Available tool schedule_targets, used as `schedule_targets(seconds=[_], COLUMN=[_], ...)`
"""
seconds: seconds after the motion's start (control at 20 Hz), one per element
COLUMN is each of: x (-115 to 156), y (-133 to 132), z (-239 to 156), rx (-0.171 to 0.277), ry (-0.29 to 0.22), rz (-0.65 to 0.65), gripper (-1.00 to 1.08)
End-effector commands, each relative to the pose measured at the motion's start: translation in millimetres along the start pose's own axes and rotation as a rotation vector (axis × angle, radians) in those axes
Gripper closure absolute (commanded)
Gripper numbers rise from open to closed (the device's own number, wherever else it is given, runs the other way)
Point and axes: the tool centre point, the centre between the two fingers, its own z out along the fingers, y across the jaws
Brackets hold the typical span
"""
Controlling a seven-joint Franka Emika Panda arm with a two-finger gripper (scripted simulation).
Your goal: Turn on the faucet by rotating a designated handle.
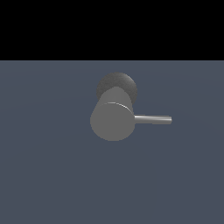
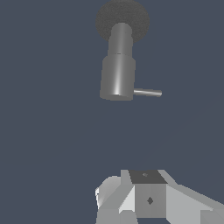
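Gripper (image 2: 131,197) well short of faucet (image 2: 117,74), can't tell if spread or closed. Handle (image 2: 148,92) sticks out sideways, crosswise to faucet's axis.

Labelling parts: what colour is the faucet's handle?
Shiny light grey handle, clearest in the exterior view.

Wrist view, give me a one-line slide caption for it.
Gripper apart from the grey faucet, whose thin handle sticks out sideways, untouched.

Slate-blue floor (image 1: 48,175), black backdrop (image 1: 109,26)
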Motion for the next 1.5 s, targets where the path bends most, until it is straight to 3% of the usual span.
schedule_targets(seconds=[0.0,0.5,0.75,1.45], x=[0.0,-1.2,5.9,25.9], y=[0.0,-8.7,-13.7,8.5], z=[0.0,6.9,2.6,2.3], rx=[0.0,-0.049,-0.064,-0.081], ry=[0.0,-0.041,-0.031,-0.017], rz=[0.0,-0.059,-0.099,-0.047], gripper=[1.08,1.08,1.08,1.08])
